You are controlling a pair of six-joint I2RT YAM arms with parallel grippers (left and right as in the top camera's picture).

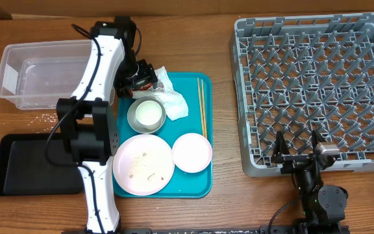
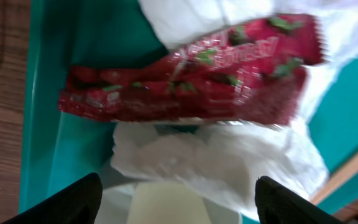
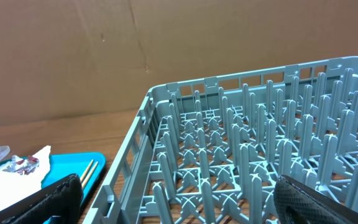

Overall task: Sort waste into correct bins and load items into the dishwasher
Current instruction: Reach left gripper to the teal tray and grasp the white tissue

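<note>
My left gripper point(image 1: 140, 77) is open and hovers over the back left of the teal tray point(image 1: 197, 185). In the left wrist view its fingers point(image 2: 176, 205) are spread just short of the red-and-white snack wrapper point(image 2: 191, 87), which lies on the crumpled white napkin point(image 2: 229, 162); the napkin also shows overhead point(image 1: 172, 97). A cup point(image 1: 147, 115), a large plate point(image 1: 143, 164), a small plate point(image 1: 192, 152) and chopsticks point(image 1: 202, 107) sit on the tray. My right gripper point(image 1: 297, 156) is open and empty at the front edge of the grey dish rack point(image 1: 317, 39).
A clear plastic tub point(image 1: 18, 97) stands at the back left and a black tray point(image 1: 5, 175) at the front left. Loose whitish grains point(image 1: 44, 118) lie on the table between them. Cardboard walls the far side.
</note>
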